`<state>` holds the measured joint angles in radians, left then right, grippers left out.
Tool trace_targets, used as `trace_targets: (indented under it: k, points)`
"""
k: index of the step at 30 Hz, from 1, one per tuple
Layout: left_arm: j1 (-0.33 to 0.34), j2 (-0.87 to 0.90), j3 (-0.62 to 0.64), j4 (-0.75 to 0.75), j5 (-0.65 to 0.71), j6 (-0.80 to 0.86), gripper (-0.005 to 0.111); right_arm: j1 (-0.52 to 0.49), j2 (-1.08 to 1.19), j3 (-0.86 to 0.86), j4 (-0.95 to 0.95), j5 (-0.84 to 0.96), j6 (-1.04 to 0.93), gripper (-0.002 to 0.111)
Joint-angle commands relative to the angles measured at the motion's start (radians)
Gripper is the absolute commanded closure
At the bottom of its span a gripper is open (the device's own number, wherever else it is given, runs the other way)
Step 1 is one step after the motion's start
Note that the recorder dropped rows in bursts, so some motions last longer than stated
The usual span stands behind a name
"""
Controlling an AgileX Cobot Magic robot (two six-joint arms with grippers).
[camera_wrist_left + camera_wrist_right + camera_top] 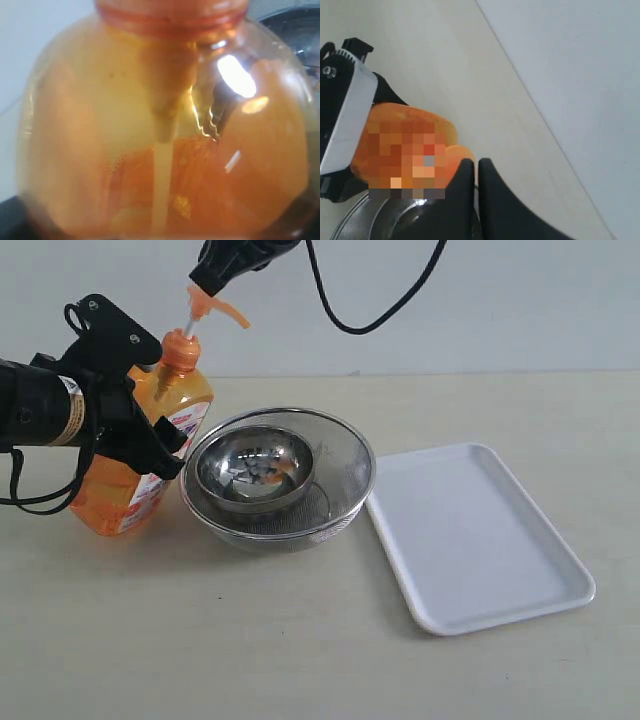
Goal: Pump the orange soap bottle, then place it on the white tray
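Pumping step: left pincer (146, 400) grips the orange soap bottle (110, 502); closed right pincer (205, 282), at the pump head (215, 308), should press down next.

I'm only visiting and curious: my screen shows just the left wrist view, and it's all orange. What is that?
Observer: That's the orange soap bottle. The left claw grips its body, which is tilted beside the steel bowls.
Operator: Is anything touching its pump?
Observer: Yes, the right claw, shut, sits on top of the pump head.
Operator: Is there a tray?
Observer: The white tray lies right of the bowls in the exterior view; the bottle is not on it.
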<state>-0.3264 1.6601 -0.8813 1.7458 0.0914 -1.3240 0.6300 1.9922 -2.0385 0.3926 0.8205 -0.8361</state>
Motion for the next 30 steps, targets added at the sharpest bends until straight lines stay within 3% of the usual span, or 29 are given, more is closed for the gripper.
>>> trace_targets:
  k: [1, 30]
  points:
    - [-0.008, -0.012, -0.008, -0.001, -0.006, -0.007, 0.102, -0.004, -0.007, 0.003, 0.014, 0.032, 0.001, 0.108]
    - [-0.008, -0.012, -0.008, -0.001, -0.013, -0.007, 0.102, -0.004, -0.01, 0.001, 0.035, -0.022, -0.036, 0.108]
